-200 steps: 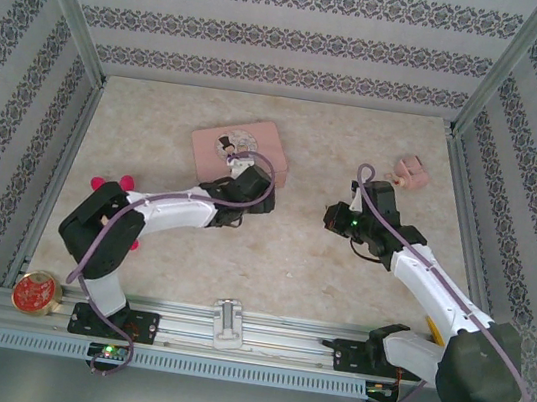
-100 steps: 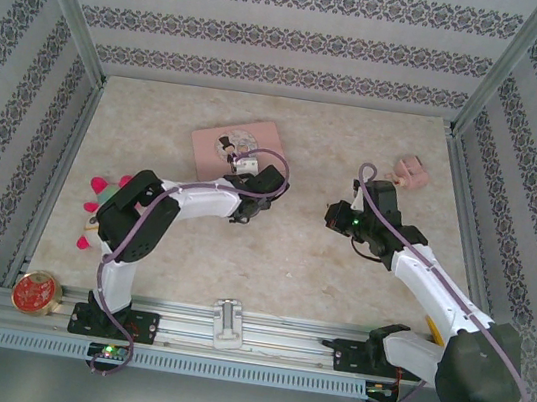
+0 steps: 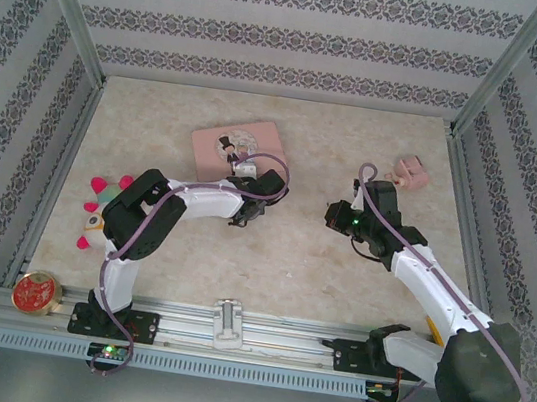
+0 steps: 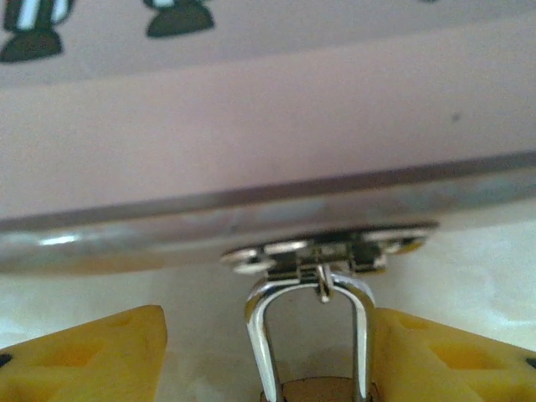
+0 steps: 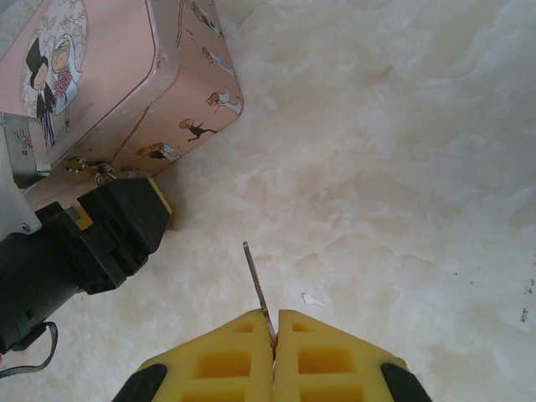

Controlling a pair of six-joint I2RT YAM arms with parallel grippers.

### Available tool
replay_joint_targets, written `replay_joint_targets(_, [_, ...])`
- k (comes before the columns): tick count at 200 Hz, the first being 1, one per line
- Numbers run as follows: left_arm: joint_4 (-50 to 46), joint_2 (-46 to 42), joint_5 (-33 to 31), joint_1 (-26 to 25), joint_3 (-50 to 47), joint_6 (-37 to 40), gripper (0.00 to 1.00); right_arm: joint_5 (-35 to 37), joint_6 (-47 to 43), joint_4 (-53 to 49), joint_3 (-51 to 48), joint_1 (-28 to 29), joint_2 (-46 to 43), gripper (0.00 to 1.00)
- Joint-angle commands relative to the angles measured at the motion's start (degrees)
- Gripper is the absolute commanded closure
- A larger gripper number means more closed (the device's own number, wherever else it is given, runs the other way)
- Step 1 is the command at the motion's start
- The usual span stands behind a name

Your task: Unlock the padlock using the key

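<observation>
Jaws, left gripper: partly open, holding nothing, with one yellow pad on each side of the padlock. The pad on the view's right is just beside the shackle, perhaps touching it. The other pad stands apart, with bare table showing in the gap.

Jaws, right gripper: pressed together on the key. A thin dark sliver sticks out from the pads, tilted a little.

Padlock hangs by its shackle from the hasp on the side of the pink tin. Only the top of the body shows in the left wrist view, and the keyhole is not visible.

Tin lies flat on the table. The key is well apart from the lock.

Risks, as judged:
- Pads may meet the shackle legs instead of the body. The lock could then swivel on the hasp and refuse the key.
- Uneven contact, with one pad arriving first, may push the lock sideways or slide the tin.
- The key is held by very little metal. A push against the lock face could pivot it or drive it back into the pads.
- Keyhole facing is unknown, so the approach angle is a guess.
</observation>
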Motion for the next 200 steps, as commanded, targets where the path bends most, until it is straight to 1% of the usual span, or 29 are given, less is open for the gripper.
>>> replay_joint_targets(1, [-1.2,-2.0,0.1,-0.8,-0.9,-0.5,0.37,0.8,-1.1,0.9,-0.5,-0.4,0.1,1.0])
replay_joint_targets(51, [-0.5,1.2,0.9,-0.8,1.6,0.8,0.39,0.7,-1.1,1.0,-0.5,-0.4,0.3,1.0])
replay_joint_targets(70, [0.0,1.7,0.4,-0.8,1.8,0.8,0.44,0.7,-1.1,0.9,-0.4,-0.4,0.4,1.0])
replay_joint_targets(148, [1.5,3.7,0.8,-0.8,1.8,0.9,0.51,-0.4,-1.2,1.6,0.4,-0.4,2.1,1.0])
replay_joint_targets(176, [2.2,4.1,0.6,-0.8,1.5,1.0,0.57,-0.6,-1.2,1.9,0.1,-0.4,2.1,1.0])
replay_joint_targets(200, [2.2,4.3,1.6,-0.8,1.6,1.0,0.67,-0.6,-1.3,2.3,-0.8,-0.2,1.9,1.0])
